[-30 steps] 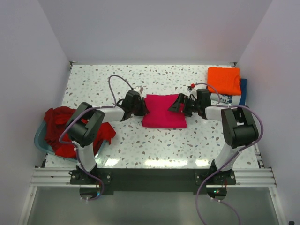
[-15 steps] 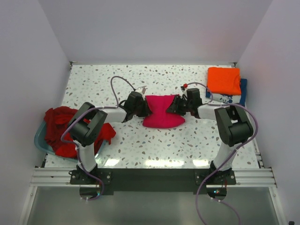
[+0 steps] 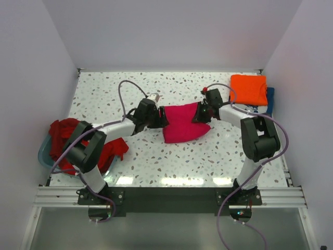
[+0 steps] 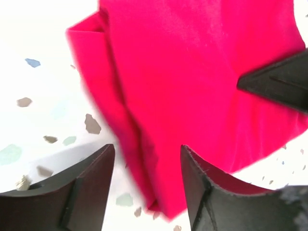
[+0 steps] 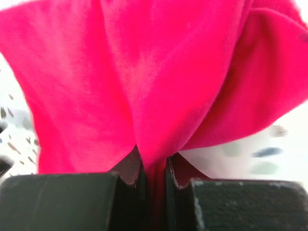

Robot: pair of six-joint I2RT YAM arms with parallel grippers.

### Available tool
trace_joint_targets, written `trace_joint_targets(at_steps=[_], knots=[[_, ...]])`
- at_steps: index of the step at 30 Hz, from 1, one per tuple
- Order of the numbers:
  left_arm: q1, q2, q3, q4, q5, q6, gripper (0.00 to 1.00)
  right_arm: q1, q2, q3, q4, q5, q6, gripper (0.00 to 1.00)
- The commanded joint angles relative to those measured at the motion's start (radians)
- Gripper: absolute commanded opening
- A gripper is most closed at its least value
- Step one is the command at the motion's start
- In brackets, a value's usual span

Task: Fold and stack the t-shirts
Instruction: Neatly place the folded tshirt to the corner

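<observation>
Mid-table, right pincer (image 5: 154, 168) clamped on magenta-pink t-shirt (image 3: 182, 125), left pincer (image 4: 147, 150) parted

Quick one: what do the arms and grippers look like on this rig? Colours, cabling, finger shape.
The left arm and right arm have white links and chunky black joint housings. A lilac cable loops along each. The left gripper and right gripper are black, with wedge-shaped fingers and flat inner faces.

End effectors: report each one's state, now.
Left end effector: open, with the edge of the pink shirt between its jaws, not clamped.
Right end effector: closed on the pink shirt.
</observation>
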Motion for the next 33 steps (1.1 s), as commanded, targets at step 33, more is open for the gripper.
trace_joint_targets(at_steps=[33], knots=[[0.019,-0.264,-0.352,-0.076,-0.058,0.033,0.65,-0.426,0.398,1.33,-0.588,0.099,-0.414,0.0]])
